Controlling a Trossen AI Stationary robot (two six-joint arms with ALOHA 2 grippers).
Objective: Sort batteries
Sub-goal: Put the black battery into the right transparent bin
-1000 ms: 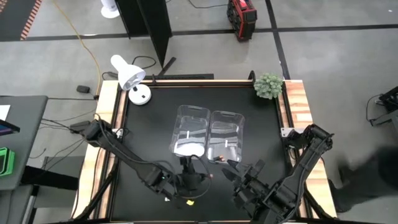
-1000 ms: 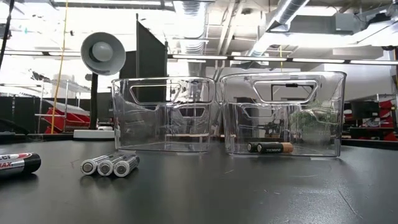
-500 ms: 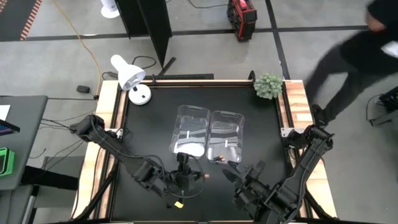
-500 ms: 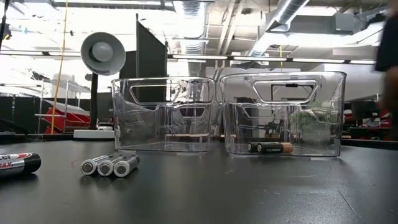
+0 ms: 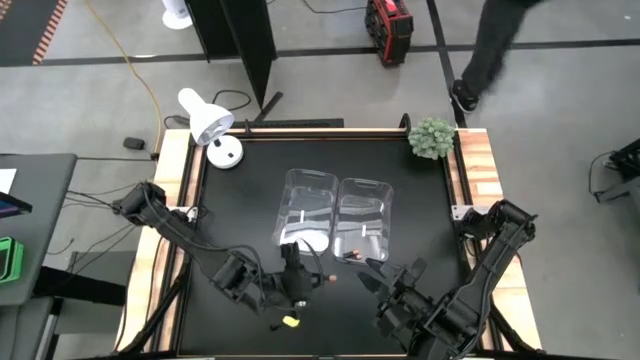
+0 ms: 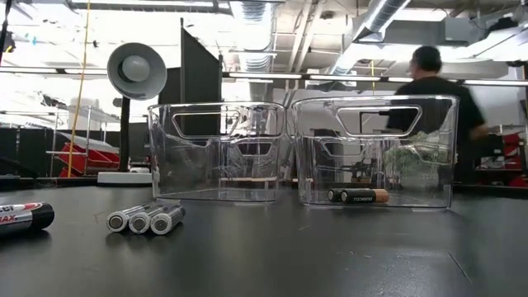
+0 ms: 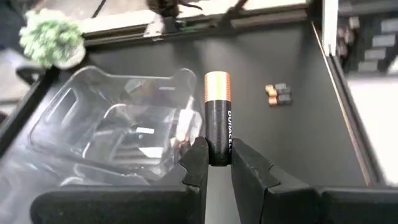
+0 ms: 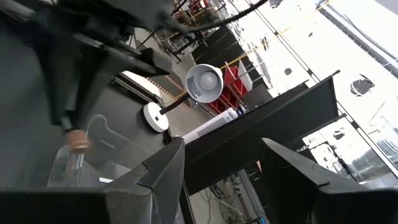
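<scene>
Sorting partly done: two dark batteries [image 6: 357, 195] in right bin [image 6: 375, 148]; three silver batteries [image 6: 146, 219] loose on table [image 6: 330, 256]; left gripper [image 7: 215, 163] fingers clamped on copper-topped battery [image 7: 217, 115]; right gripper [image 8: 221, 163] fingers open, waiting.

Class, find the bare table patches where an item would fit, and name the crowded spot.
Bare black table lies between the two clear bins and the small plant, and between the bins and the white lamp. The near edge is crowded: the left gripper, clamping a copper-topped battery, and the open right gripper.

Battery [image 6: 23, 218] cut off by low view's edge.
</scene>
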